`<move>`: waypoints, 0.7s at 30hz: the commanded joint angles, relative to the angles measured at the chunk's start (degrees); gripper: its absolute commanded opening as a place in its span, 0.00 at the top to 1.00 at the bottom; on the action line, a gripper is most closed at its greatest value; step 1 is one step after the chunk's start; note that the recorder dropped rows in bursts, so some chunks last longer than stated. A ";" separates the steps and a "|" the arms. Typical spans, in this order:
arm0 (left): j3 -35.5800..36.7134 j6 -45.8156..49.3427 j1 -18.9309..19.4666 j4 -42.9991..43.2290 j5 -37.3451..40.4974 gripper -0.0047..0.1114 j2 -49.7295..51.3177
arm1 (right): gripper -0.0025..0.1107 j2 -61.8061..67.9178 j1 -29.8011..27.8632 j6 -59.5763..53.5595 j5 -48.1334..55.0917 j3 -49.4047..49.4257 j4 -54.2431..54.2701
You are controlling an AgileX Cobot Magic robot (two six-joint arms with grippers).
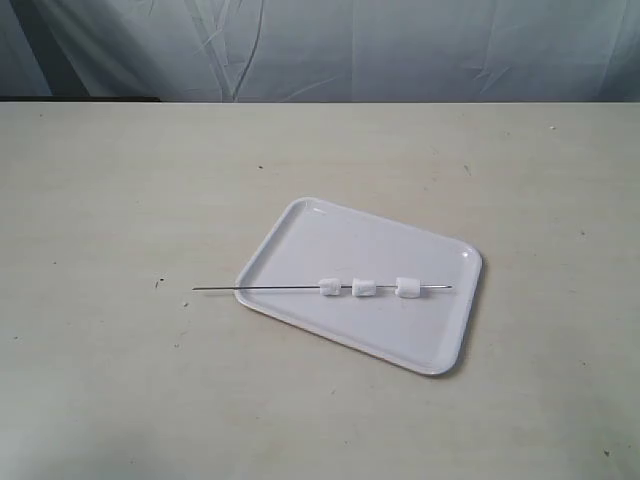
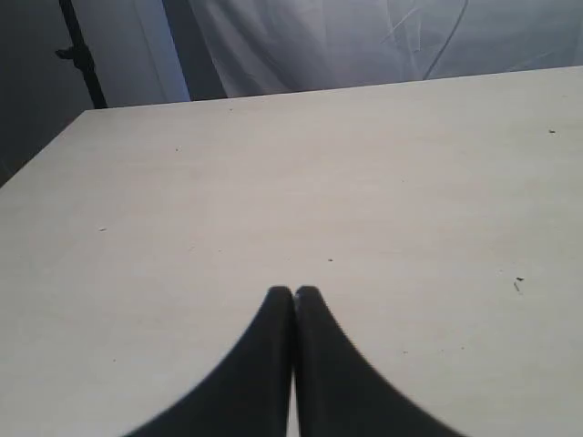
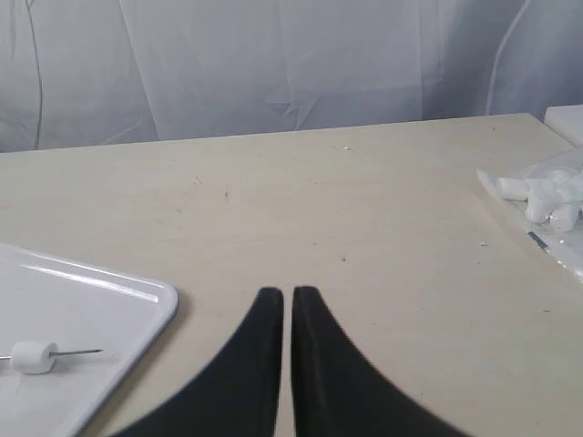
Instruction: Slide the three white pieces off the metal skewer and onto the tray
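A glossy white tray (image 1: 320, 222) lies right of the table's middle. Across it rests the thin metal skewer (image 1: 260, 288), its left end poking out past the tray's rim. Three white pieces (image 1: 363, 288) are threaded on it, spaced apart, over the tray. Neither arm shows in the exterior view. My left gripper (image 2: 293, 292) is shut over bare table, with none of the task's things in its view. My right gripper (image 3: 284, 293) is shut with nothing held, beside the tray's corner (image 3: 137, 296); one white piece (image 3: 35, 357) and the skewer's tip (image 3: 82, 351) show there.
A clear plastic bag (image 3: 547, 205) with several spare white pieces lies near the table's edge in the right wrist view. A pale curtain hangs behind the table. A dark stand (image 2: 77, 50) rises past the table's corner in the left wrist view.
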 commanded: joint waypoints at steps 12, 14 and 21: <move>0.23 -0.23 0.03 -3.44 -24.91 0.96 -0.30 | 0.94 -0.33 -0.24 -0.13 -0.38 0.06 0.18; 0.23 -0.23 0.03 -1.13 -32.47 0.96 -0.30 | 0.94 -0.33 -0.24 -0.13 -0.38 0.06 0.18; 0.23 -15.34 0.03 4.08 -43.50 0.96 -0.30 | 0.94 -0.33 -0.24 -0.13 -0.38 0.06 0.18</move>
